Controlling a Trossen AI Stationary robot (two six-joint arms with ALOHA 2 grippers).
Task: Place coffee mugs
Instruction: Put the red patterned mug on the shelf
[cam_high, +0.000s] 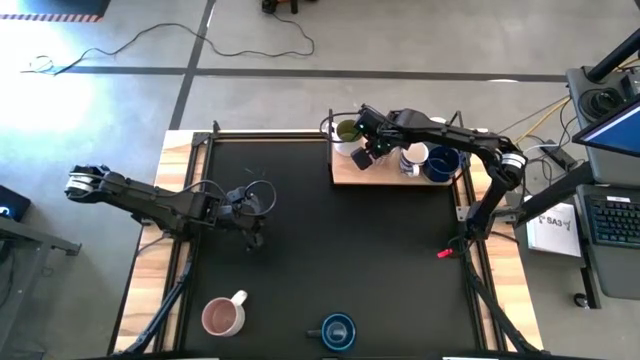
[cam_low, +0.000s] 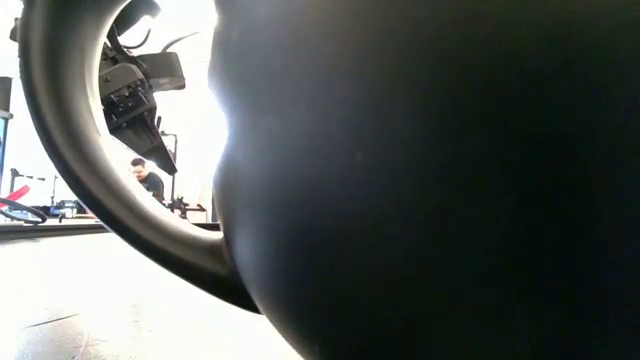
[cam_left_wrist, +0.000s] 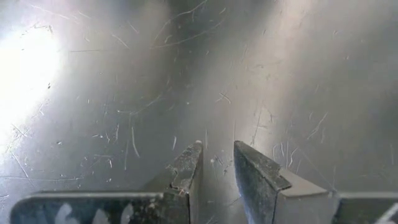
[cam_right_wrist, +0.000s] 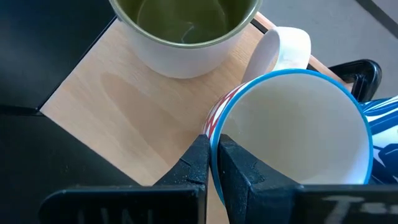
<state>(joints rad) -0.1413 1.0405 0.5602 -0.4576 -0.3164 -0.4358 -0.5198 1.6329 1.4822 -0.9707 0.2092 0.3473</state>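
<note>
A wooden board (cam_high: 345, 176) lies at the mat's far right. On it stand a white mug, green inside (cam_right_wrist: 186, 25) (cam_high: 348, 130), and a dark blue mug (cam_high: 444, 163). My right gripper (cam_right_wrist: 211, 142) (cam_high: 368, 152) is over the board, shut on a white mug with a blue rim and red stripes (cam_right_wrist: 292, 124). A pink mug (cam_high: 222, 317) and a dark blue mug (cam_high: 338, 330) stand on the mat by the near edge. My left gripper (cam_left_wrist: 217, 152) (cam_high: 254, 236) hovers open over the bare mat at mid-left. My right gripper pinches the striped mug's rim (cam_right_wrist: 214, 124), one finger outside the wall and one inside the cup. The fingers slant down from the far right. The mug stays upright, mouth up, over the board; its base is hidden, so I cannot tell whether it rests there.
The low view is filled by the near dark blue mug (cam_low: 420, 180) and its handle loop (cam_low: 60, 150); a person shows far off in the room through it. A red object (cam_high: 444, 253) lies at the mat's right edge. Bare wood (cam_right_wrist: 124, 106) shows beside the green-lined mug.
</note>
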